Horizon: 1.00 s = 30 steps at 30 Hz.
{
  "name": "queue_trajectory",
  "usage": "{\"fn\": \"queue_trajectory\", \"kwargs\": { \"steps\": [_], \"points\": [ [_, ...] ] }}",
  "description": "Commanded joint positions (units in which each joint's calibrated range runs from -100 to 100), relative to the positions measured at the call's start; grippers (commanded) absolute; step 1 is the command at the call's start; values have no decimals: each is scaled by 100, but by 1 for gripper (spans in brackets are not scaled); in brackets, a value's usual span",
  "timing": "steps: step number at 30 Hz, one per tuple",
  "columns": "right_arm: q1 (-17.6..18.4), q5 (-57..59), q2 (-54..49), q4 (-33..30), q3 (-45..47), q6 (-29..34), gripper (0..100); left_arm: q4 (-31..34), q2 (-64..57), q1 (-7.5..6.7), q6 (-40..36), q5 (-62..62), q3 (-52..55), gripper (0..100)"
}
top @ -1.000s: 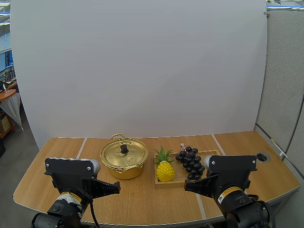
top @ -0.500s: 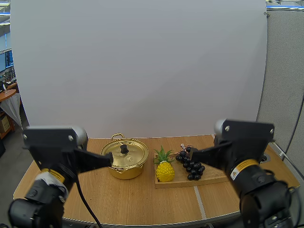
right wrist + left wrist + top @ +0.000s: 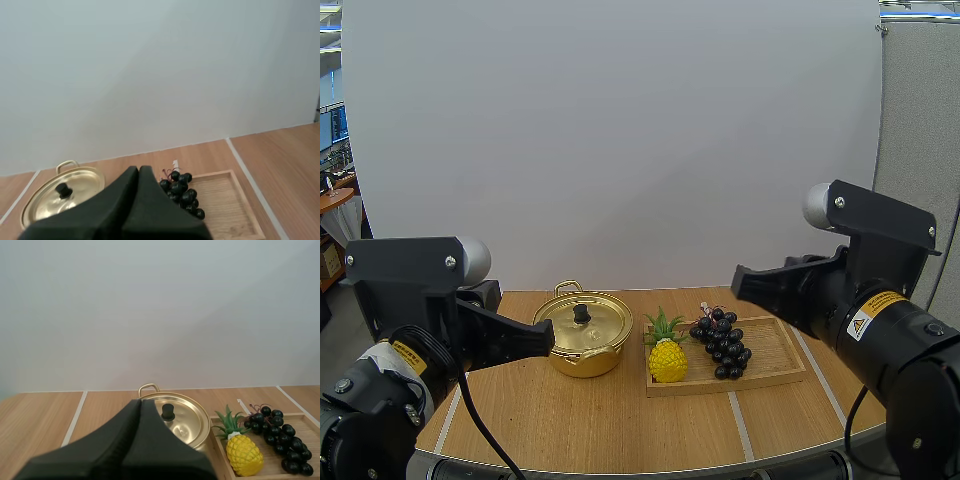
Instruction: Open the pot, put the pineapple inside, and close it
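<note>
Pale wooden table (image 3: 620,420), white backdrop (image 3: 610,140); yellow, seemingly plastic pineapple (image 3: 667,358) lower centre beside lidded gold pot (image 3: 582,330); left gripper (image 3: 139,402), right gripper (image 3: 138,169) both pressed closed

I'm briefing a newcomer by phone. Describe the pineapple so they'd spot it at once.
On the table, a wooden tray lies right of the gold pot. The pineapple lies at the tray's left end, beside dark grapes: yellow, with a green crown.

Lidded gold pot (image 3: 583,333) stands beside yellow pineapple (image 3: 667,354) lying on the tray's left end.
</note>
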Motion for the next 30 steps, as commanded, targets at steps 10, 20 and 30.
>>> {"fn": "queue_trajectory", "kwargs": {
  "steps": [10, 20, 30],
  "points": [
    [-23, 1037, 1710, 606, -313, -1051, 0, 20, 1615, 5, 28, -123, -555, 0],
    [-23, 1222, 3535, 594, -313, -1456, 0, 20, 3446, 5, 318, 40, -1459, 0],
    [-23, 1203, 3749, 622, -313, -1527, 72, 408, 3944, 5, 446, 213, -1515, 73]
  ]
}}
